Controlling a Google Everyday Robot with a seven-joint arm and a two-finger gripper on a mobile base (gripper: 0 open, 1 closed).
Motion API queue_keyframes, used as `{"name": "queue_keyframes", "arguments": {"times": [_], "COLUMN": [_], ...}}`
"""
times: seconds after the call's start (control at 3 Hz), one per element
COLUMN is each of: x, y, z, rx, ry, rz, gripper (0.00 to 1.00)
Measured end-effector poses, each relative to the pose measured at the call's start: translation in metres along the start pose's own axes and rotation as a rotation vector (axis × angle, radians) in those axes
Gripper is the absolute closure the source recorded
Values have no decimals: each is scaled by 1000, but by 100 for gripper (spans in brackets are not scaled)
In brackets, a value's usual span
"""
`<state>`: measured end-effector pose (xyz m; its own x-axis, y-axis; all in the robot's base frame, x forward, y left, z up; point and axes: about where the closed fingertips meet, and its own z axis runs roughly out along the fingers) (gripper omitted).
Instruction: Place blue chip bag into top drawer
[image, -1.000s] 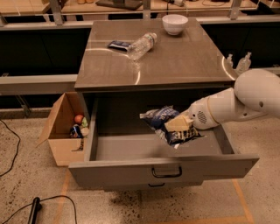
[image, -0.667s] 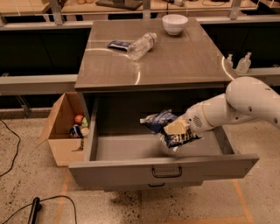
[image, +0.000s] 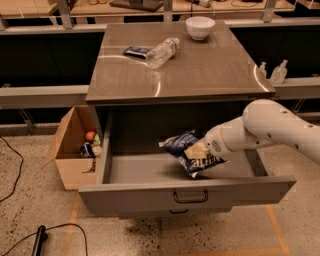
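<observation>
Camera view: gripper (image: 198, 151) fingers letting go of crumpled navy foil blue chip bag (image: 176, 144) over grey metal top drawer (image: 150, 192), 3 o'clock side; released tilted, it may hang on the front wall.

Within the wide grey metal top drawer (image: 145, 192), right of centre, the gripper (image: 198, 150) seemingly releases the crumpled navy foil chip bag (image: 181, 144).

Lab: metal cabinet (image: 200, 75), floor cable (image: 18, 167); gripper (image: 199, 150) releasing blue chip bag (image: 179, 144) in drawer (image: 150, 192).
</observation>
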<state>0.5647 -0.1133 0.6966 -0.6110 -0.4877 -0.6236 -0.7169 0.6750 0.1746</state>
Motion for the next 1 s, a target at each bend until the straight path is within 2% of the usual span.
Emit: {"name": "queue_keyframes", "arguments": {"times": [0.67, 1.0], "x": [-5, -22], "y": [-8, -19], "z": [12, -3], "rx": [109, 176], "ry": [25, -2], "rz": [12, 26], "gripper": [13, 0]}}
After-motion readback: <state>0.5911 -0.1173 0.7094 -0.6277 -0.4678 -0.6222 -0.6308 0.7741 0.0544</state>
